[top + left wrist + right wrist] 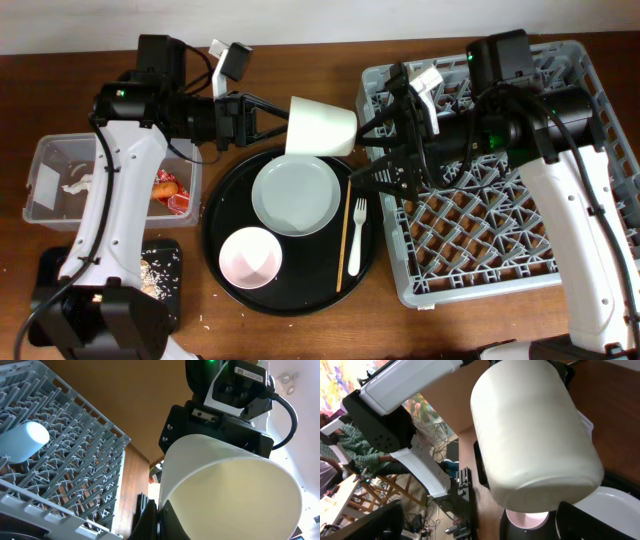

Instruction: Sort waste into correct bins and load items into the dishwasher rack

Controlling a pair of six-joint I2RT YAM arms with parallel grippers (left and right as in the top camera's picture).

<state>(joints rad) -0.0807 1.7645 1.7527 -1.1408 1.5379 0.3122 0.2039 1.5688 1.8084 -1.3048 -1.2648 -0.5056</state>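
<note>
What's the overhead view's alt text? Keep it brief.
The left gripper holds a cream cup sideways beside the dishwasher rack, the open right gripper facing it. Plate, bowl, fork and chopstick lie on the round black tray.

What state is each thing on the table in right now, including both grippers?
Cream cup: held, tipped sideways.
Left gripper: shut on its rim.
Right gripper: open.
Plate: empty, face up.
Bowl: upright, empty.
Blue cup: resting in rack.
Fork: lying flat.
Chopstick: lying flat.
</note>
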